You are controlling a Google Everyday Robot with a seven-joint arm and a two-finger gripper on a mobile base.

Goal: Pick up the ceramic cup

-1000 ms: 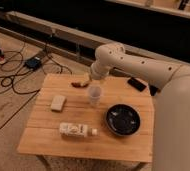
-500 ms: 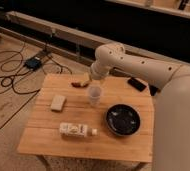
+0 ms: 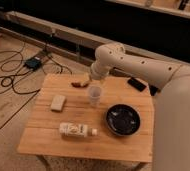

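Observation:
The ceramic cup (image 3: 94,95) is a small pale tumbler standing upright near the middle of the wooden table (image 3: 48,135). My white arm reaches in from the right and bends down over the table's far side. The gripper (image 3: 90,80) hangs above and slightly behind the cup, well clear of its rim.
A round black bowl (image 3: 122,120) sits right of the cup. A white bottle with a label (image 3: 77,130) lies on its side in front. A pale block (image 3: 58,103) lies at the left, a brownish item (image 3: 79,84) at the far edge, a dark flat object (image 3: 136,83) far right. Cables (image 3: 18,65) cross the floor.
The arm and gripper stay over the cup with almost no movement. The things on the table have not moved.

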